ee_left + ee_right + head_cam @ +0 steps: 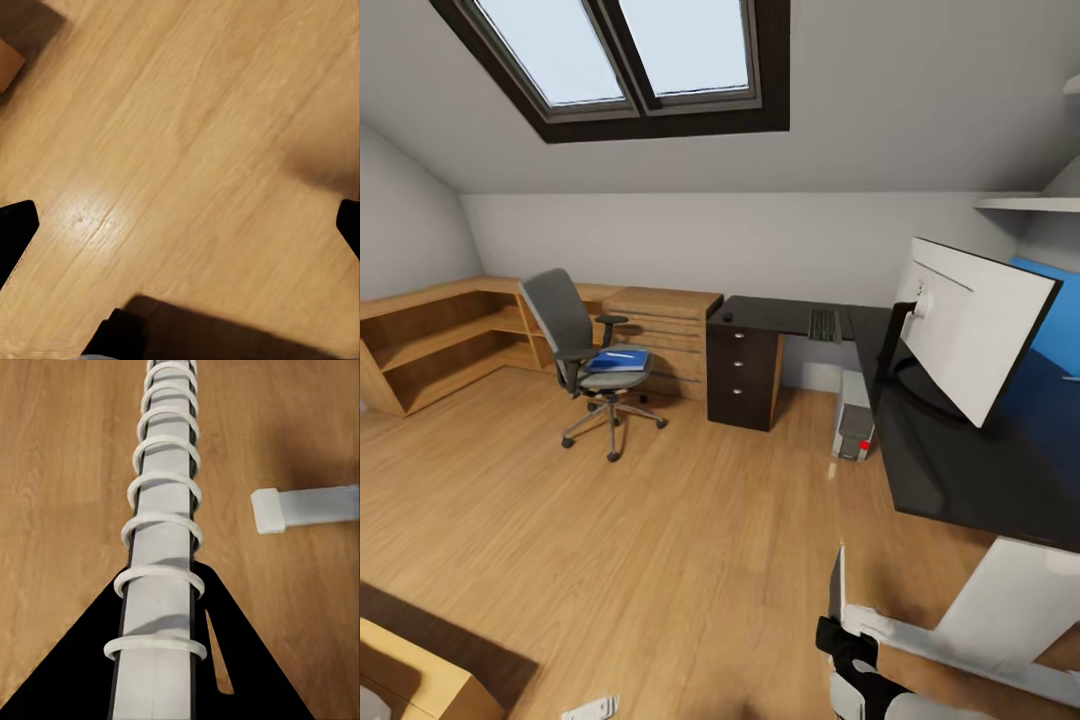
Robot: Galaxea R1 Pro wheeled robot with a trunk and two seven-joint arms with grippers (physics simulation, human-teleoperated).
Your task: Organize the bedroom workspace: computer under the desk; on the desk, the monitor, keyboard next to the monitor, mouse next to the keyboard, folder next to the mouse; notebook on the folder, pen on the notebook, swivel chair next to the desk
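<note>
1. The small spiral-bound notebook (159,585) with pale pages and white wire rings is clamped edge-on in the right hand (838,625), above the light wood floor (690,560).
2. The left hand (180,225) is spread wide, gripping nothing, over bare floor.
3. The flat bright blue folder (617,360) lies on the seat of the grey swivel chair (582,350), well apart from the matt black L-shaped desk (960,470).
4. The white-backed monitor (975,325) and slim keyboard (823,325) sit on the desk; the light grey computer tower (853,418) stands beneath it.
</note>
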